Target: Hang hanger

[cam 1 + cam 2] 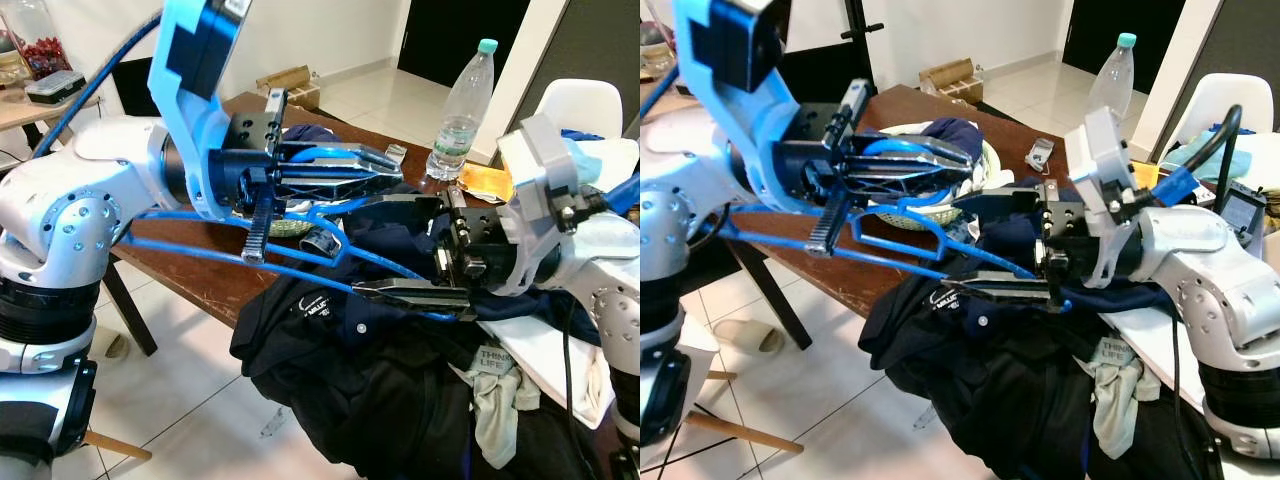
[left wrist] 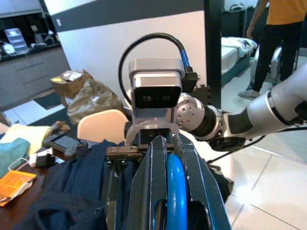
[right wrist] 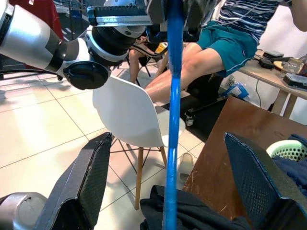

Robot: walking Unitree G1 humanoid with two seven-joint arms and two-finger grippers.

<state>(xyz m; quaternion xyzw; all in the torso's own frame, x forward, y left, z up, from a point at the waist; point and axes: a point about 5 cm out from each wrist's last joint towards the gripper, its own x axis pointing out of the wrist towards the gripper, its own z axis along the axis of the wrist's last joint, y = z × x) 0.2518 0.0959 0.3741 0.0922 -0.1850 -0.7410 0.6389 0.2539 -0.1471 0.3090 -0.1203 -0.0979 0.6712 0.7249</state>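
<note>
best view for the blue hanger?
Right eye view: the blue hanger shows hook, neck and arms, hook clamped in the left gripper. Left eye view is more cluttered. Wrist views catch just a blue bar.

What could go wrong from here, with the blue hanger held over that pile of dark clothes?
The left gripper is shut on the blue plastic hanger, while the right gripper stands open around its bar; a pull before it closes could twist the hanger. The dark navy clothing droops off the brown wooden table edge and may slide down. The clear plastic water bottle stands near the right arm.
</note>
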